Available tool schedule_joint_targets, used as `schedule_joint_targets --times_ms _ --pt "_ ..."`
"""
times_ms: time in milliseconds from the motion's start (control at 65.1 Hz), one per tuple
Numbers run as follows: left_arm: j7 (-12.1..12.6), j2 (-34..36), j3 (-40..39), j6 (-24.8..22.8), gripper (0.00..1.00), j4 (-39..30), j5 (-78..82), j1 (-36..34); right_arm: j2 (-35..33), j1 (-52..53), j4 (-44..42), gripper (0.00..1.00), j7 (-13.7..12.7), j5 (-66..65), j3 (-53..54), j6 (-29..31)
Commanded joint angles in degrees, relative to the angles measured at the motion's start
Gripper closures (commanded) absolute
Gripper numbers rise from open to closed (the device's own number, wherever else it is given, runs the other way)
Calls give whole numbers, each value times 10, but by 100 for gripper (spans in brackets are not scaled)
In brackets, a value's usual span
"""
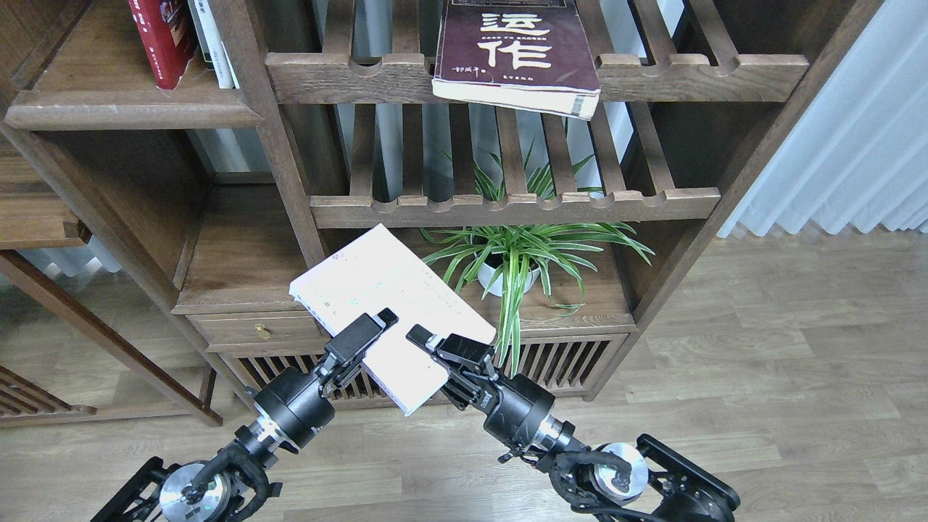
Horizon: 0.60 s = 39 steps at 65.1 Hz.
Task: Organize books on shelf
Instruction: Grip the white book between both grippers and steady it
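A pale white book [377, 286] hangs tilted in front of the bookcase's lower part, its near corner pointing down. My left gripper [375, 330] is shut on its near left edge, top finger lying on the cover. My right gripper [424, 342] is shut on the near right edge in the same way. A red book [161, 40] stands leaning on the solid shelf [109, 105] at the top left. A maroon book [515, 54] with white characters lies flat on the upper slatted rack [341, 76], overhanging its front rail.
Thin white-spined books [214, 43] stand beside the red book. A second slatted rack [507, 206] sits lower, above a potted spider plant [518, 261]. A drawer with a brass knob [263, 333] is under the left compartment. White curtains [855, 130] hang at right.
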Motion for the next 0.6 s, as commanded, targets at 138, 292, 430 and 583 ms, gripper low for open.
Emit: schedule_joint_targets --times_ms 138,292,430,583 --pt "1 0 4 0 92 -4 1 3 0 0 0 91 -1 -2 -6 0" --pt "-1 0 3 0 93 -4 1 3 0 0 1 77 4 -3 -5 0" --pt "-3 0 1 0 93 -3 2 4 0 3 -2 35 5 -20 -5 0" --pt "-5 0 0 0 93 -2 2 4 0 0 -2 28 11 -27 2 0"
